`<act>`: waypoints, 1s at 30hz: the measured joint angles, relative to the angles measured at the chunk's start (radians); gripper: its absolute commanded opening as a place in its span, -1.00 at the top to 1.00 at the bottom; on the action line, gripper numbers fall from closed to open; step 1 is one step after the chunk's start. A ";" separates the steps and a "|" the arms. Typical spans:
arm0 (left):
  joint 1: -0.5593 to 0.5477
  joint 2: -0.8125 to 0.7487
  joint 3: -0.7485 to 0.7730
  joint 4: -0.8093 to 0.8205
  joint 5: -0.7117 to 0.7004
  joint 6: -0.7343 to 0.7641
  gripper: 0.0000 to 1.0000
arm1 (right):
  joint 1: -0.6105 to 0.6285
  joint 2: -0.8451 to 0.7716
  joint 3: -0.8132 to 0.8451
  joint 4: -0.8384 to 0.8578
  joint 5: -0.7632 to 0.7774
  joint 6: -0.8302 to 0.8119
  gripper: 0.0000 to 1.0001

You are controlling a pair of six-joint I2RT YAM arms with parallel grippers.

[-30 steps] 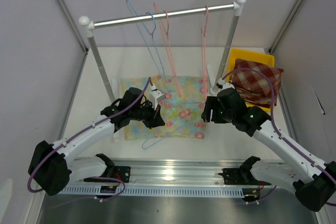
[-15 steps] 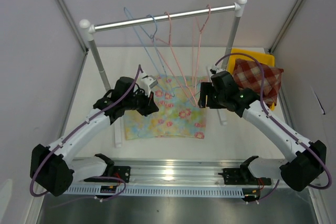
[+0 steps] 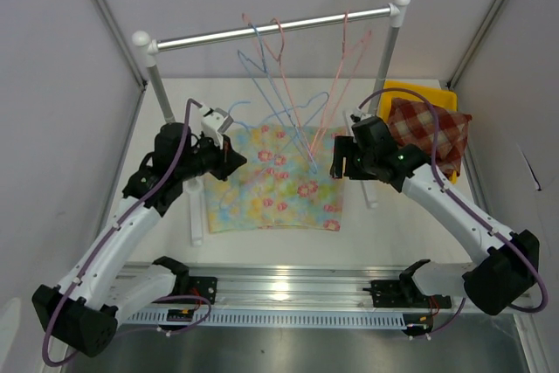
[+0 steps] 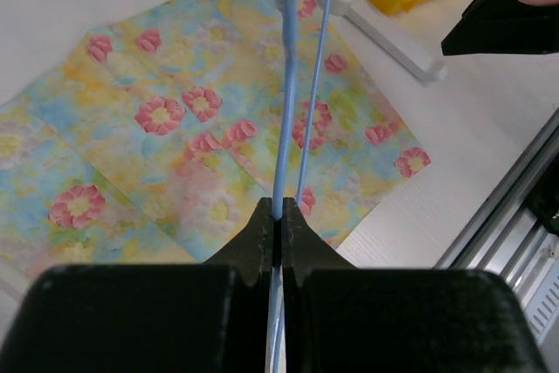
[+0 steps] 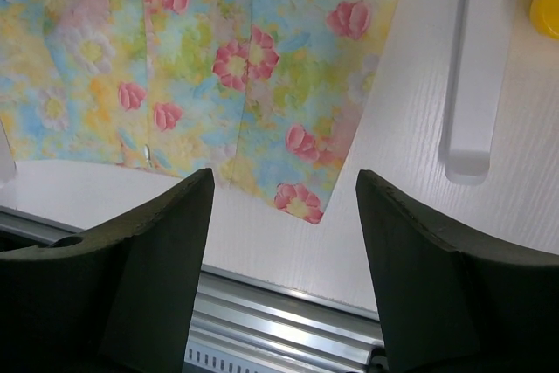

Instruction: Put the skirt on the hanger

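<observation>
The left fingers [image 4: 258, 238] were pinched shut on the thin wire of a blue hanger [image 4: 288, 85], no gap showing between them. From the left gripper [image 4: 278, 211] that wire ran straight out over the skirt [image 4: 175, 128]; whether its far end touched the cloth could not be told. The right fingers [image 5: 166, 242] stood wide apart with nothing between them. The right gripper [image 5: 284, 176] hung over the skirt's near right corner and the bare table [image 5: 393, 242], holding nothing.

The skirt [image 3: 279, 189] – a pastel floral print – lay spread flat on the table [image 3: 262, 246] under the rack, between the two arms. It was on no hanger. Pink hangers [image 3: 341, 67] hung tilted from the rod [image 3: 201, 37]. To the right, just behind the right arm, a checked cloth [image 3: 428, 133] sat in a yellow bin [image 3: 410, 91] – well apart from the skirt.
</observation>
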 measured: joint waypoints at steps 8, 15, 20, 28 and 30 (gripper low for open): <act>0.000 -0.066 0.013 -0.055 -0.060 -0.015 1.00 | -0.059 0.009 -0.003 -0.002 0.009 0.000 -0.46; 0.000 -0.208 -0.018 -0.151 -0.179 -0.089 1.00 | -0.152 0.010 -0.056 0.003 0.007 0.000 -0.46; 0.000 -0.259 -0.032 -0.245 -0.320 -0.164 1.00 | -0.180 0.037 -0.060 0.019 -0.003 -0.003 -0.47; 0.050 -0.146 -0.032 -0.327 -0.501 -0.254 1.00 | -0.249 0.217 -0.026 0.058 -0.025 -0.019 -0.45; 0.086 -0.097 -0.032 -0.319 -0.505 -0.254 1.00 | -0.275 0.277 0.010 0.066 -0.035 -0.025 -0.45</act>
